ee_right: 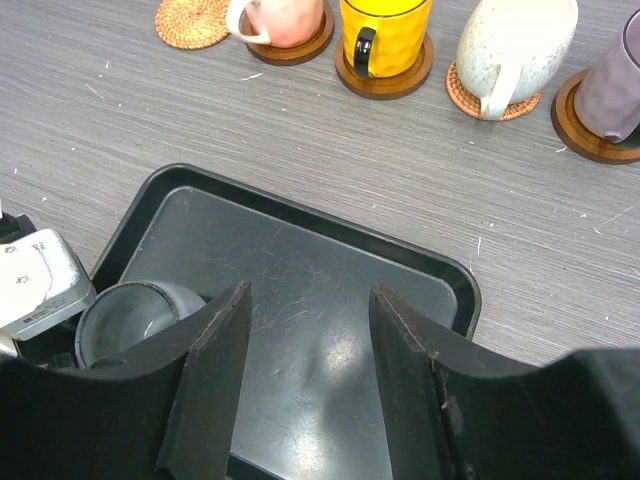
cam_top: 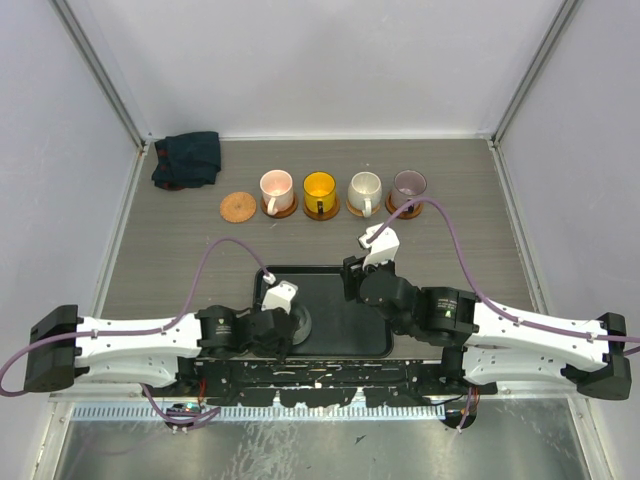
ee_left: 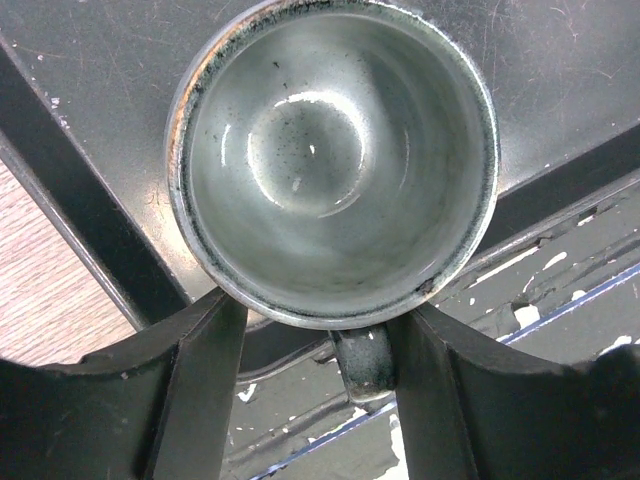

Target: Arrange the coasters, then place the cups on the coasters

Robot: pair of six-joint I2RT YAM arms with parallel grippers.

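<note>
While the left arm [cam_top: 140,335] lies low along the near edge of the table [cam_top: 160,240], forearm stretched rightward from its base, its wrist sits at the near-left corner of the black tray [ee_right: 320,265].

- Left gripper [ee_left: 320,305]: pointed at the grey cup [ee_left: 330,150], wrist camera looking straight down into the bowl. Jaws apart, one finger on either side of the handle [ee_left: 362,365], fingertips up against the cup's near wall. Clear gap between the handle and one finger; the other finger is just beside it, contact not discernible. Not clamped on anything.
- Grey cup: upright on the tray floor, near-left corner, handle turned toward the left gripper.
- Right arm [cam_top: 530,325]: reaches leftward from its base, elbow low, wrist angled toward the far-left over the right half of the tray.
- Right gripper [ee_right: 310,295]: hangs above the tray floor, jaws parted, nothing between them. Well apart from the grey cup.
- Coasters: five in a row along the far side of the table. Leftmost is an empty coaster [cam_top: 238,207].
- On the other four, left to right: pink cup [cam_top: 276,186], yellow cup [cam_top: 319,187], cream cup [cam_top: 364,186], mauve cup [cam_top: 409,183]. All upright, one per coaster.
- Dark cloth [cam_top: 187,160]: bunched at the far-left corner of the table, apart from the row.
</note>
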